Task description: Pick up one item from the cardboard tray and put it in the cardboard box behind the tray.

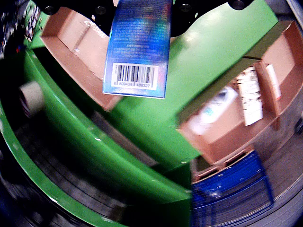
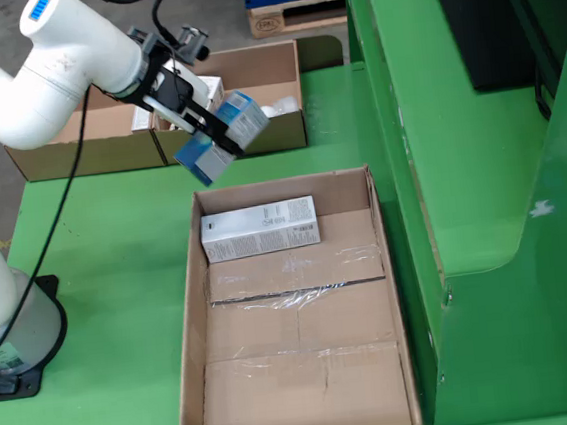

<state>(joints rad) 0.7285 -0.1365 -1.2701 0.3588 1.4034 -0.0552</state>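
Inside tray (image 2: 297, 372), one white carton (image 2: 260, 229); hand (image 2: 218, 133) gripping blue carton (image 2: 224, 136)

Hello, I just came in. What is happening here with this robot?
A white robot arm holds a small blue carton in its gripper, jaws closed on it, in the air between the large cardboard tray and the brown cardboard box behind it. One silver-white carton lies in the tray.

Overhead view: the gripper (image 2: 217, 128) is hanging in open air over the green desk (image 2: 116, 249), between tray (image 2: 188, 312) and box (image 2: 276, 138), carrying the blue carton (image 2: 224, 136). The tray floor is lying mostly bare, with only a grey carton (image 2: 260, 229) occupying its far end. A raised green wall (image 2: 409, 160) is closing off the right side.
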